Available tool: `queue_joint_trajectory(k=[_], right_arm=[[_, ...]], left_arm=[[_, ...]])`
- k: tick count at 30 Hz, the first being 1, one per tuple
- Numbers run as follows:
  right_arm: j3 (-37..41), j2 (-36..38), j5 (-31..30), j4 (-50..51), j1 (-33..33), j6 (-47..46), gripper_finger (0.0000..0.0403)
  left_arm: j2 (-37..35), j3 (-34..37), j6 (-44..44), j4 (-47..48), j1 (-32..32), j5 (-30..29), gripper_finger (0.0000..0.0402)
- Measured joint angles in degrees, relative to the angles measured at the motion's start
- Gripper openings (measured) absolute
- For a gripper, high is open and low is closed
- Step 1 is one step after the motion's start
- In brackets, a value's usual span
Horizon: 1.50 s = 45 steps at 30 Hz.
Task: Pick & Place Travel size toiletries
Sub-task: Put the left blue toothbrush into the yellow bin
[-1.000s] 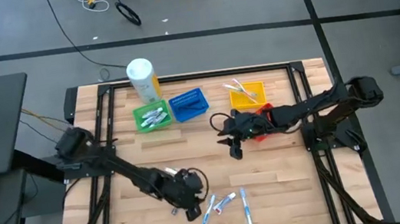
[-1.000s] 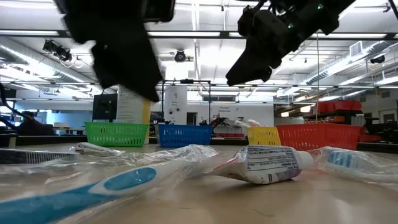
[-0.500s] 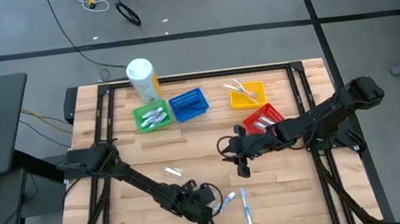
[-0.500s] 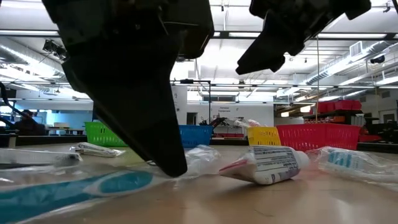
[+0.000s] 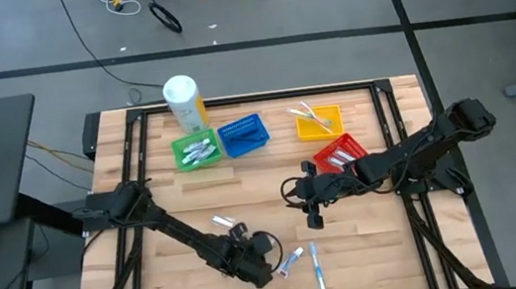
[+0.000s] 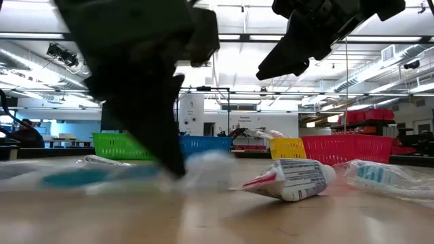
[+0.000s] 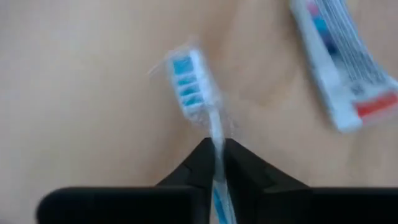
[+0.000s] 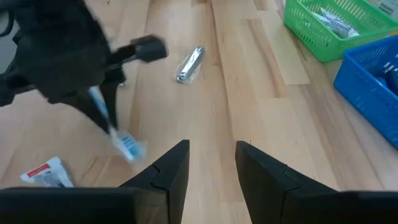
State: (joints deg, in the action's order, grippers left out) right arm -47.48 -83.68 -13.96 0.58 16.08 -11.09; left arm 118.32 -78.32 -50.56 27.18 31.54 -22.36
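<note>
We see the left end effector (image 7: 214,163) pinched nearly shut on the thin neck of a toothbrush (image 7: 193,84), its blue-and-white bristle head sticking out past the dark fingertips (image 7: 198,163). From above, this end effector (image 5: 259,267) sits low at the front of the wooden desk (image 5: 167,211). In the right wrist view the brush (image 8: 115,134) hangs tilted from it, head down, just off the planks.

The right end effector (image 8: 212,163) hovers mid-desk with its two flat black fingers a moderate gap apart, holding nothing; from above it is near the red basket (image 5: 339,152).

A squat white toothpaste tube (image 6: 288,178) with a red crimped end lies on the desk just beside the held brush. A second toothbrush (image 5: 317,268), blue and slim, lies near it at the front. A small shiny silver nail clipper lies alone on the light wood grain. More tubes fill the green mesh basket (image 5: 196,152); the blue basket (image 5: 243,135) stands beside it.
</note>
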Motion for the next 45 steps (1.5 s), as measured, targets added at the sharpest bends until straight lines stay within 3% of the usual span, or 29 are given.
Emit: queue_joint_trajectory(k=[5, 15, 21, 25, 28, 33, 37, 45], right_arm=[[-0.01, 0.0, -0.34, 0.42, 0.0, 0.46, 0.014], [0.0, 0.0, -0.57, 0.06, -0.02, 2.38, 0.014], [0.02, 0.0, -0.57, -5.83, -0.02, 7.67, 0.014], [0.02, 0.0, -0.83, -13.78, -0.93, 10.33, 0.014], [0.02, 0.0, -0.98, -18.5, -2.18, 9.87, 0.014], [0.02, 0.13, -0.57, -22.85, -3.02, 9.49, 0.014], [0.03, 0.35, -3.24, -25.75, -2.9, 12.95, 0.014], [0.13, 1.19, -9.44, -27.32, -3.42, 17.7, 0.014]], left_arm=[[-6.01, -0.49, 1.5, 1.69, -0.12, -9.75, 0.0018], [-17.69, 0.2, 4.44, 9.72, -0.56, -32.03, 0.0029], [-20.73, 0.65, 8.49, 8.04, -1.99, -39.12, 0.0028], [-22.42, 0.67, 18.14, 3.12, -4.32, -36.04, 0.003], [-23.28, 0.67, 29.15, -6.27, -6.77, -31.28, 0.0028], [-25.81, 0.85, 45.57, -18.94, -12.5, -15.39, 0.0031], [-27.41, 0.87, 48.54, -20.42, -17.64, -6.25, 0.003], [-27.5, 1.59, 50.34, -22.63, -23.61, 0.94, 0.0031]])
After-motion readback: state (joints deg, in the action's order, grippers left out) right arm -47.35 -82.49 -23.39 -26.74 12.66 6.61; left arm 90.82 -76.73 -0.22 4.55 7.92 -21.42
